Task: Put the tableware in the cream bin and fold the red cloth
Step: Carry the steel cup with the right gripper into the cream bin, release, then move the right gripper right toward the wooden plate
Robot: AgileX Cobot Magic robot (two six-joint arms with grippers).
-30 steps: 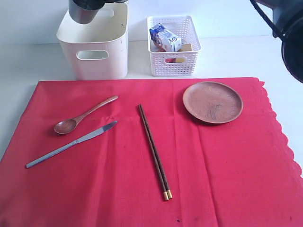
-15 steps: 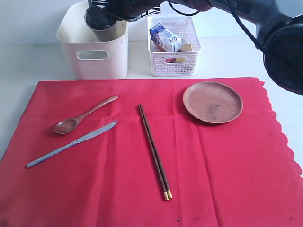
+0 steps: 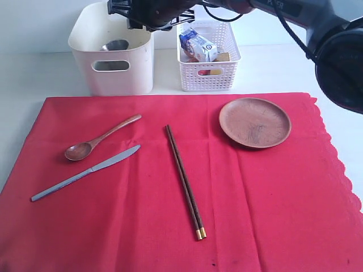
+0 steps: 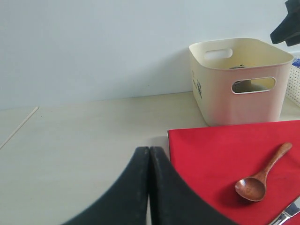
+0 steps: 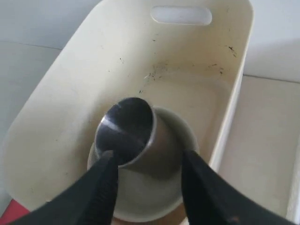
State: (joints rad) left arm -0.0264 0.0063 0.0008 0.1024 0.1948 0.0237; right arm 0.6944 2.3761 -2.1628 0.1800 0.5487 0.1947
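Observation:
My right gripper (image 5: 147,159) hangs open above the cream bin (image 3: 122,82), reached across from the right. Its fingers stand apart above the steel cup (image 5: 129,129), which lies tilted in the pale bowl (image 5: 140,201) on the bin's floor. On the red cloth (image 3: 272,198) lie the wooden spoon (image 3: 99,139), the table knife (image 3: 85,173), the dark chopsticks (image 3: 184,178) and the round wooden plate (image 3: 255,122). My left gripper (image 4: 149,150) is shut with nothing in it, over bare table beside the cloth's corner (image 4: 211,154), well short of the spoon (image 4: 262,176).
A white lattice basket (image 3: 207,73) holding a milk carton (image 3: 195,45) stands right of the bin. The cloth covers most of the table and its scalloped edge runs down the right side. Pale table (image 4: 84,140) lies to the left of the cloth.
The right gripper came down over the cream bin with the steel cup. It then opened, and the cup now rests in the bowl. Nothing on the cloth moved.

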